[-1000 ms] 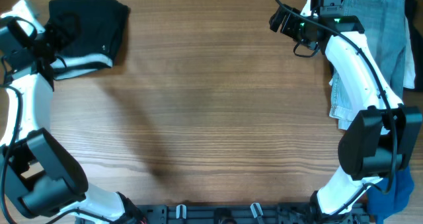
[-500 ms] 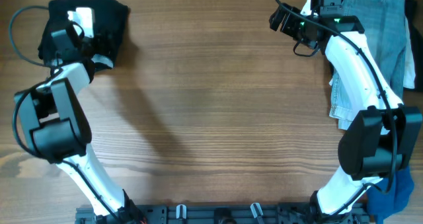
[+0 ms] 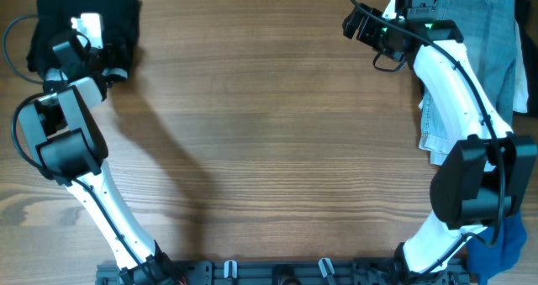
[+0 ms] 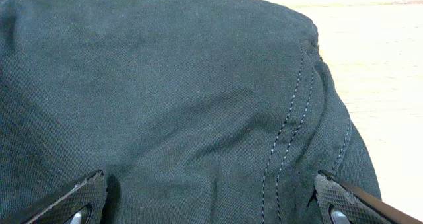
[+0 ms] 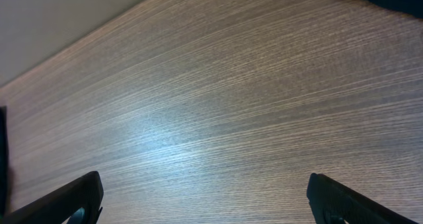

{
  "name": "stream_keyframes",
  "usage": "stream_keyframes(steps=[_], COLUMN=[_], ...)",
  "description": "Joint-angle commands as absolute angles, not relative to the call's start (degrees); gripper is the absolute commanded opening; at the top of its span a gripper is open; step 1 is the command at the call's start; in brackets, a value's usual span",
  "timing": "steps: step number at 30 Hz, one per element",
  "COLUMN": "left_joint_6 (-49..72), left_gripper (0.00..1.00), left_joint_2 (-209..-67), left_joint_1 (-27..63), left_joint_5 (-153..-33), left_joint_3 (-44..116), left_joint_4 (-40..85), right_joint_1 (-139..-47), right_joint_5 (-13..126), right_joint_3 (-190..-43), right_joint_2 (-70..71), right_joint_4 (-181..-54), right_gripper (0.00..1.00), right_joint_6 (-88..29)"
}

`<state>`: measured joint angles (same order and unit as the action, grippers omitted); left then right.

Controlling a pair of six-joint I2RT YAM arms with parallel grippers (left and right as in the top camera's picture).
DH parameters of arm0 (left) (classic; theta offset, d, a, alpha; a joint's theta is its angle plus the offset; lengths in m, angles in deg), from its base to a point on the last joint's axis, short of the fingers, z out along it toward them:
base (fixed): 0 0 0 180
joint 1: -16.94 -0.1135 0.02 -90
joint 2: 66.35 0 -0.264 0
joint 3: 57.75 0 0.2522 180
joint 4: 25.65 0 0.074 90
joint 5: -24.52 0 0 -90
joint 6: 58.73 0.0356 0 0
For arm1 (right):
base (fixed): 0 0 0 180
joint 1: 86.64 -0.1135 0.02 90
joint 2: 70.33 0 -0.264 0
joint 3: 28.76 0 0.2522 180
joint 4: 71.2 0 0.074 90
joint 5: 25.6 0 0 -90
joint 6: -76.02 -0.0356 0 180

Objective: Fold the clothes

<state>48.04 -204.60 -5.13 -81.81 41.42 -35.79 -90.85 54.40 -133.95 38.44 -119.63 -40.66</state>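
The black shorts (image 3: 113, 7) lie folded in a dark bundle on the counter (image 3: 269, 134), directly under the left claw (image 4: 211, 207). Their twill fills the gap between its spread fingers, and a double-stitched seam (image 4: 291, 131) curves toward the right-hand one. The light-blue jeans (image 3: 479, 33) lie rumpled behind the right claw (image 3: 353, 26). The royal-blue cloth (image 3: 504, 243) lies well apart from that claw.

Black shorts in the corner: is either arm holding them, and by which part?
Neither. The left gripper hangs open over the shorts; the right gripper is open above the table.

Bright, even light — soft shadows, pale glare on table (image 5: 172, 131); focus sharp.
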Motion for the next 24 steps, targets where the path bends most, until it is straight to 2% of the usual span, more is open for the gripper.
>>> stream_keyframes(steps=[1,5,14,17,19,24], left_joint_6=[49.22,57.61,57.92,45.72,39.39,33.29], left_gripper=[1.0,1.0,1.0,1.0,1.0,1.0], left_joint_2=[-207.92,-207.92,-207.92,-204.65,-199.4,-181.08], left_joint_1=[-5.43,-3.86,-0.65,-0.21,-0.43,-0.36], left_joint_5=[-79.56,-79.5,-79.76,-79.37,-79.58,-79.54], left_joint_3=[43.19,43.41,43.41,43.47,43.47,43.47], left_joint_4=[-34.81,-33.67,-29.56,-30.89,-29.95,-17.47], right_joint_1=[-91.24,-91.24,-91.29,-91.29,-91.29,-91.29], right_joint_5=[55.52,55.5,55.54,58.43,58.69,58.69], right_joint_3=[-133.89,-133.89,-133.89,-134.02,-134.72,-136.75], right_joint_2=[38.14,38.7,40.1,40.04,39.08,28.89], right_joint_4=[-119.42,-119.04,-118.59,-115.39,-110.96,-106.35], right_gripper=[1.0,1.0,0.99,1.0,1.0,1.0], right_joint_6=[-39.61,-39.63,-39.46,-38.39,-30.39,-21.4])
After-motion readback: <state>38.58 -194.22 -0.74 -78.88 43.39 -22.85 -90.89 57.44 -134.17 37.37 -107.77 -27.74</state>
